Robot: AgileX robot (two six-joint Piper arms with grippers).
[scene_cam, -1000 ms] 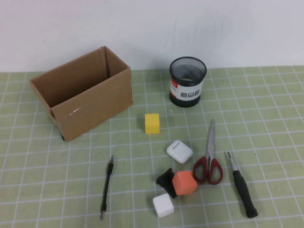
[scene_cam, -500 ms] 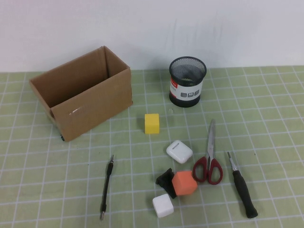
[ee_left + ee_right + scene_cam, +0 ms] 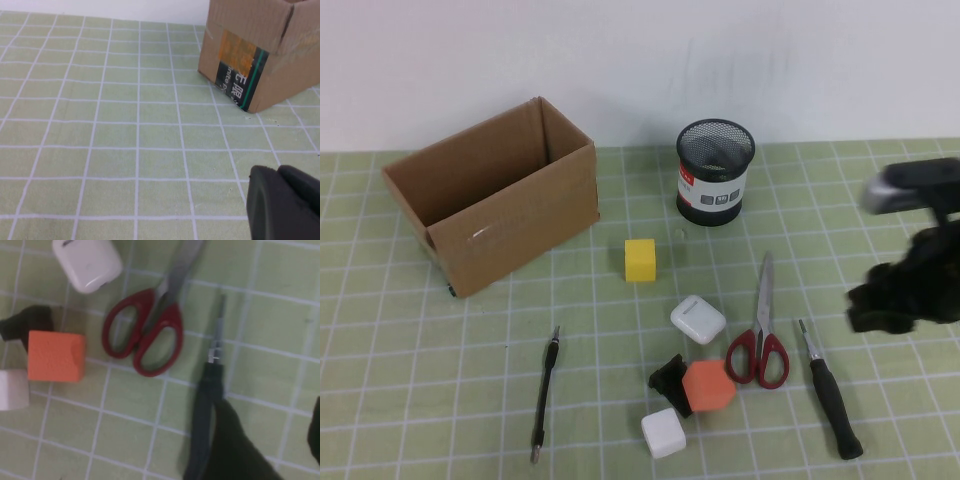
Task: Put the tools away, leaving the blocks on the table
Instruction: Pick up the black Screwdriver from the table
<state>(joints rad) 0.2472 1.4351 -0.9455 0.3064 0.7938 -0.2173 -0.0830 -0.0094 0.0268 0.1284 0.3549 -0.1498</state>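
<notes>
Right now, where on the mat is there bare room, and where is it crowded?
Bare: the near-left mat between cardboard box and pen tool. Crowded: blocks, scissors, screwdriver, right gripper above. Left gripper sits near the box.

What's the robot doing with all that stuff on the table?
It is tidying the tools. The right end effector is over the table's right side, near the screwdriver and scissors, holding nothing. The left end effector sits near the cardboard box, out of the high view. The pen tool and the blocks, like the orange block, lie on the mat.
</notes>
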